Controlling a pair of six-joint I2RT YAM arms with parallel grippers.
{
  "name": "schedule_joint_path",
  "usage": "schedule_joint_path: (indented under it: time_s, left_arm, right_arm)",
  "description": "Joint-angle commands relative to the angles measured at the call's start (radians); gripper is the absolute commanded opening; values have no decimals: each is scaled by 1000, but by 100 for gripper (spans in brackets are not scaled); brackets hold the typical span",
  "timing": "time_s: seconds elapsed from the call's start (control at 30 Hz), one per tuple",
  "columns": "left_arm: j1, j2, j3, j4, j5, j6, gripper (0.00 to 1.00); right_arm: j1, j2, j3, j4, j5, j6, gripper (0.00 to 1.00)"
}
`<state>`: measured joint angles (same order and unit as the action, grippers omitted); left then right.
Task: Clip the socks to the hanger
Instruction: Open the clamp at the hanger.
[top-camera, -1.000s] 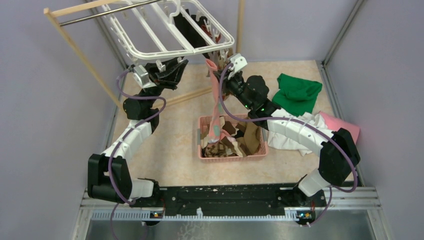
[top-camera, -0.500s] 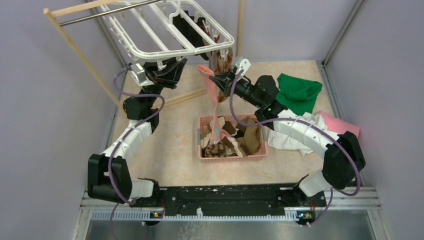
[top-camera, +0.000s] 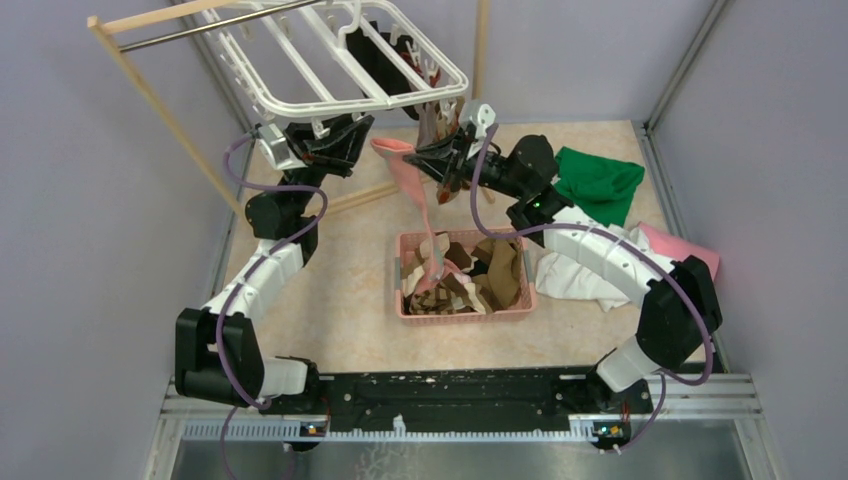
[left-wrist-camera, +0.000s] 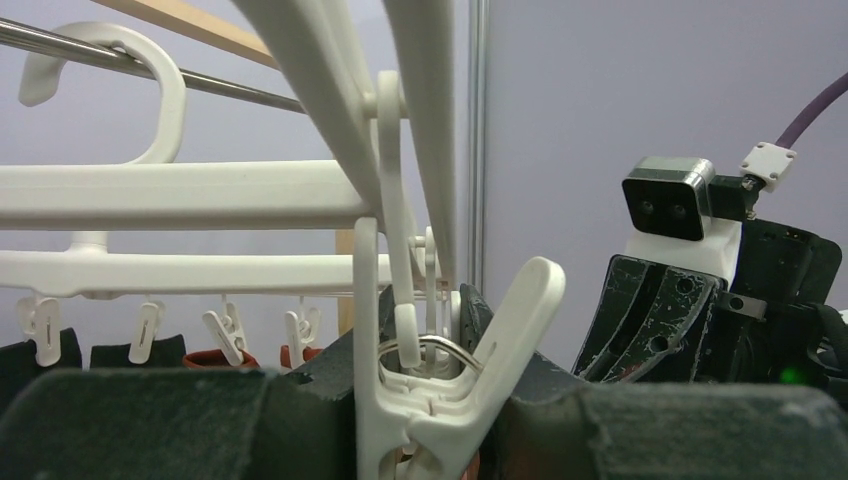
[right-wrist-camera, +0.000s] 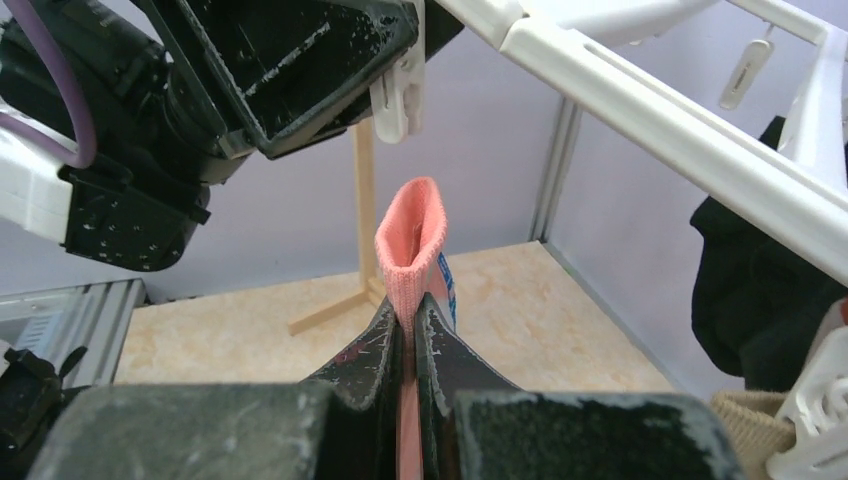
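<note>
The white hanger hangs from the rack rod at the back left. My left gripper reaches up under its near edge and is shut on one dangling clip, squeezing its two handles. A pink sock is pinched just below its cuff by my shut right gripper. Its cuff points at the left gripper and that clip, a short gap away. The sock's foot trails down into the basket. Black socks and a brown one hang clipped at the hanger's far side.
A pink basket mid-table holds several brown and patterned socks. Green, white and pink cloths lie at the right. The wooden rack leans at the left, its foot on the table.
My right gripper has swung left toward the left gripper, carrying the pink sock's cuff with it. The left gripper has stayed on the clip.
</note>
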<state>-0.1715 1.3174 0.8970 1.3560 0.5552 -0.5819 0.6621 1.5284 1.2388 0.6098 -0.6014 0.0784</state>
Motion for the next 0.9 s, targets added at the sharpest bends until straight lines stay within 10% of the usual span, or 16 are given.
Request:
schedule_joint_path:
  time_s: [0.0,0.87]
  left_arm:
    - [-3,-27,36,52,-10,-23,17]
    - [-3,-16,43,42,-7,-12,17]
  right_arm:
    - [-11,21,81,66,-35,64,0]
    - [-3,12,95,107,-67,66,0]
